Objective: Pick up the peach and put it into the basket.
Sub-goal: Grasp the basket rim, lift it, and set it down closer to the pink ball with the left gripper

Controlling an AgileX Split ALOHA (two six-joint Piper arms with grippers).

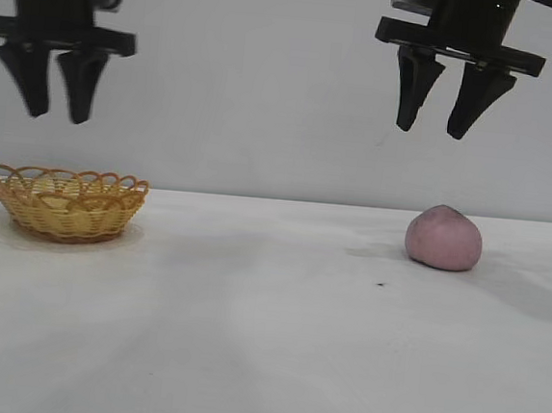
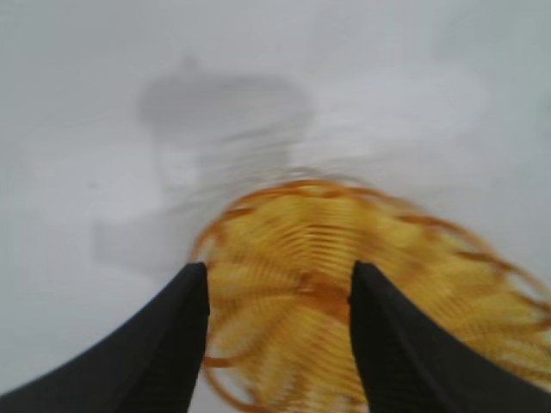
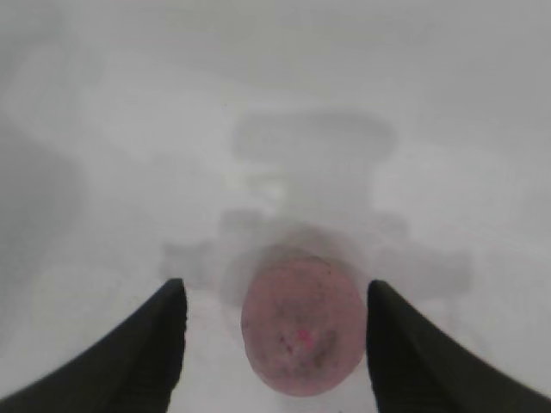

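Note:
The pinkish-mauve peach (image 1: pixel 444 238) rests on the white table at the right. High above it hangs my right gripper (image 1: pixel 438 130), open and empty; its wrist view shows the peach (image 3: pixel 302 332) far below, between the two black fingers (image 3: pixel 151 344). The yellow woven basket (image 1: pixel 65 204) with its orange looped rim stands on the table at the left. My left gripper (image 1: pixel 55 112) is coming down over it, open and holding nothing. In the left wrist view the basket (image 2: pixel 284 232) lies beneath and between the fingers (image 2: pixel 172 335).
The white table (image 1: pixel 265 331) stretches between basket and peach with a tiny dark speck (image 1: pixel 380 283) near the peach. A plain pale wall stands behind.

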